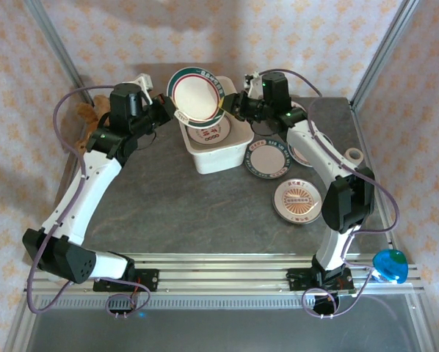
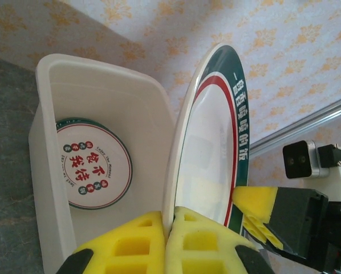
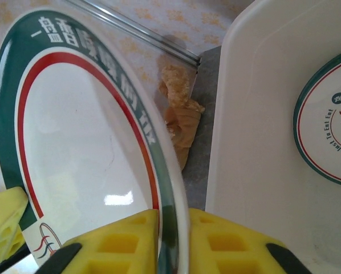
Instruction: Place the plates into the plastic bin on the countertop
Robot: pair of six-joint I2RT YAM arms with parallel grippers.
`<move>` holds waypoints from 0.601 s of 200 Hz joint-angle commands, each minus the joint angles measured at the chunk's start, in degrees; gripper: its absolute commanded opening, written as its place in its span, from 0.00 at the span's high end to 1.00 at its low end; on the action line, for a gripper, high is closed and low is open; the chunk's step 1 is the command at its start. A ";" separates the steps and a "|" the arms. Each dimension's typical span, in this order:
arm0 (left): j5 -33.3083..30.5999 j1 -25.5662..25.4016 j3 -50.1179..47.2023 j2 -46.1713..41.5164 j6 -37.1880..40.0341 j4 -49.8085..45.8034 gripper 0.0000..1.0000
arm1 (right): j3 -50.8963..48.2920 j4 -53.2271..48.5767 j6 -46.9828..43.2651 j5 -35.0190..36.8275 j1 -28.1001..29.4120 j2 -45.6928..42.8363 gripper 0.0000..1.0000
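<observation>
The left tool (image 1: 168, 104) and the right tool (image 1: 229, 108) each clamped an opposite edge of one teal-rimmed plate (image 1: 197, 94). It stood tilted on edge at upper centre, just above the far end of the bin (image 1: 221, 158), equally near both arms. The left wrist view showed a lettered plate (image 2: 93, 162) flat inside. The top view showed more plates (image 1: 297, 199) on the worktop (image 1: 190, 213) at right.

The left gripper (image 2: 169, 237) pinches the banded plate's (image 2: 207, 154) rim, on edge beside the bin (image 2: 96, 80); a lettered plate (image 2: 90, 164) lies inside.
</observation>
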 commanded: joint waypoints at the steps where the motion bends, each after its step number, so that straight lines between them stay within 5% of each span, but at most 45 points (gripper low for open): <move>1: 2.58 0.51 2.03 0.82 -0.40 3.49 1.00 | -0.07 4.15 0.19 -1.81 0.56 -0.32 0.88; 49: 3.27 1.34 5.00 4.10 2.06 0.02 1.00 | -0.33 7.34 2.58 -1.04 0.56 0.05 1.00; 71: 3.03 1.48 7.12 5.79 3.60 -1.81 0.91 | -0.60 10.41 4.99 -0.46 0.56 0.48 1.00; 104: 3.68 2.77 10.19 7.99 4.52 -2.38 0.56 | -1.04 13.41 7.67 6.12 0.16 0.52 1.00; 120: 3.70 3.84 11.69 8.65 4.52 -3.04 0.46 | -1.25 15.11 10.20 9.70 -0.30 0.51 1.00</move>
